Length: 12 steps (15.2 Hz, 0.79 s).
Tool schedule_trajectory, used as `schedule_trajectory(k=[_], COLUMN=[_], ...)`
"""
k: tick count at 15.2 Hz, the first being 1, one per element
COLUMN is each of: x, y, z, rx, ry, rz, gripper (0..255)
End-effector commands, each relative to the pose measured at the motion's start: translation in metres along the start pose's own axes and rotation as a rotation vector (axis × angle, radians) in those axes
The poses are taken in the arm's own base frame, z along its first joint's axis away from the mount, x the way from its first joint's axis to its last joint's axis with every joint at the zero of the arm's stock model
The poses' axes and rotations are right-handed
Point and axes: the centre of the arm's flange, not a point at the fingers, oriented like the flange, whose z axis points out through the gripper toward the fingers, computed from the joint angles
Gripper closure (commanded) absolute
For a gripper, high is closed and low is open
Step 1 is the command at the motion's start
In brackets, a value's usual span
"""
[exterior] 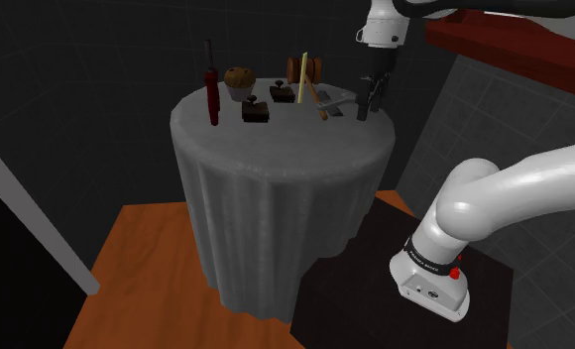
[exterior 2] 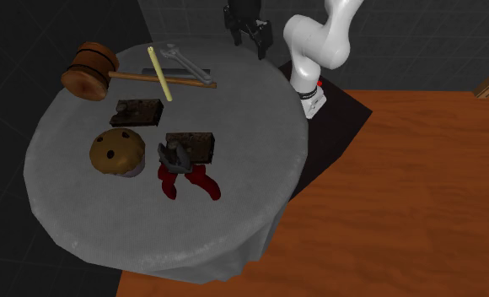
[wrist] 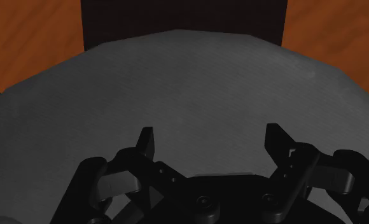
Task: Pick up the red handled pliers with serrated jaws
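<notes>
The pliers (exterior 2: pixel 202 183) have red handles and grey serrated jaws. They rest on the grey-clothed round table (exterior 2: pixel 260 126), against a dark brownie (exterior 2: pixel 192 144) on the side far from the arm. In the shoulder view the pliers (exterior: pixel 213 99) are at the table's left edge. My black gripper (exterior: pixel 367 105) hangs over the opposite, right edge, near the wrench (exterior: pixel 328 99). Its fingers (wrist: pixel 147 144) stand apart over bare cloth with nothing between them. The gripper (exterior 2: pixel 248 38) is at the table's far rim in the second exterior view.
Between gripper and pliers lie a wooden mallet (exterior 2: pixel 89 70), a yellow stick (exterior 2: pixel 159 74), a second brownie (exterior 2: pixel 137 111) and a muffin (exterior 2: pixel 116 153). The floor is orange wood (exterior 2: pixel 403 186), and the stand sits on a dark mat (exterior: pixel 375 288).
</notes>
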Motion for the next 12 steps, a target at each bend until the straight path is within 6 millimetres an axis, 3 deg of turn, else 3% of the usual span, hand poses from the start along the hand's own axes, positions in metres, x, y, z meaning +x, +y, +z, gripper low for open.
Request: schedule_trajectory(k=[1,12], x=[0.000,0.104], y=[0.000,-0.085], z=[0.000,-0.027], rx=[0.000,-0.031], ry=[0.000,0.089], rz=[0.000,-0.010], gripper=[0,0])
